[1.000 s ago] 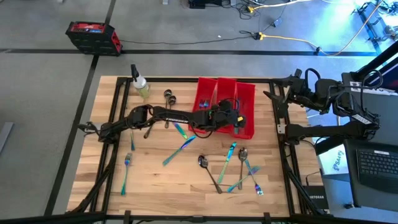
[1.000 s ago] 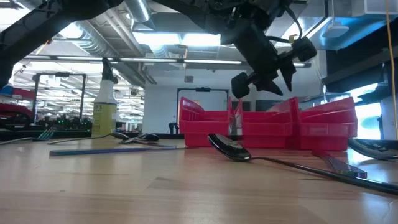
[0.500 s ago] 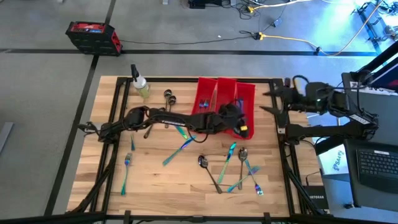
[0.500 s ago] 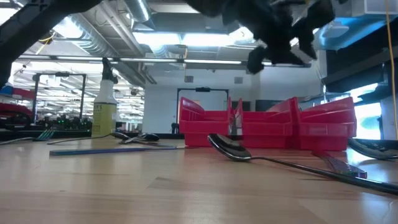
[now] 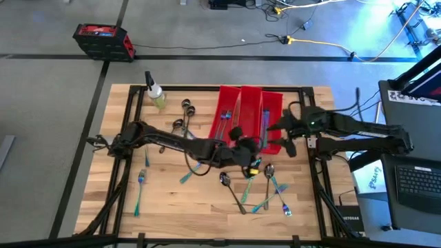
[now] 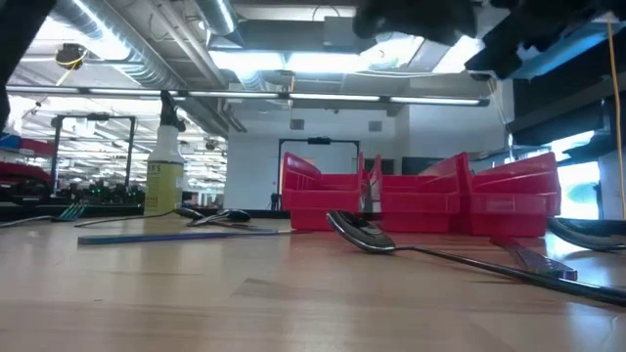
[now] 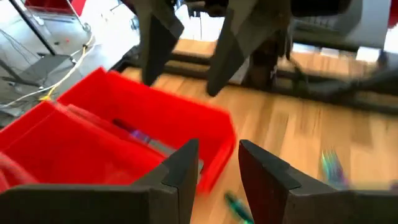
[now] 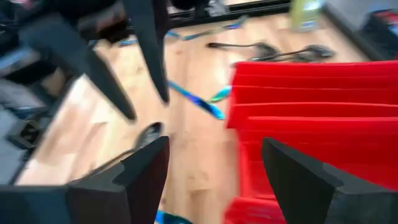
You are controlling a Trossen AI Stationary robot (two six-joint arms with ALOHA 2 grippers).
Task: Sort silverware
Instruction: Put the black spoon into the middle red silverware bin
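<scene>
**High, low and both wrist views: silverware sorting, hand-off at the bins.**

Note first what has changed. A second ago the left pincer point(image 5: 251, 164) hung over the red bins point(image 5: 250, 88). It now sits off their near edge, high over the counter point(image 5: 179, 207) and the loose pieces. Its fingers point(image 7: 183, 168) stand a narrow gap apart with nothing between them.

The right arm, parked beyond the counter's right edge a second ago, has swung in. The right pincer point(image 5: 278, 138) now hovers at the outer wall of the right-hand bin, spread wide and empty.

Read this as one delivery finished, with the left arm apparently heading for its next pick. The right arm's purpose cannot yet be told.

Count as follows:
- **Bins:** three, side by side at the far middle of the counter.
- **Spray bottle:** one spray bottle point(image 5: 156, 94), at the far left corner.
- **Binned silverware:** a few thin pieces show in the left bin point(image 5: 224, 118), and at least one more point(image 7: 146, 140) lies in the bin seen from the left wrist.
- **Loose silverware:** roughly ten pieces remain on the counter.
  - One fork point(image 5: 139, 189) lies near the left edge.
  - Three spoons point(image 5: 187, 107) lie between bottle and bins.
  - One dark spoon point(image 5: 231, 187) lies near the middle.
  - A crossed cluster point(image 5: 275, 198) lies to the right.
  - The left arm hides part of the middle, so the tally is approximate.

Most of the sorting is still ahead.
</scene>
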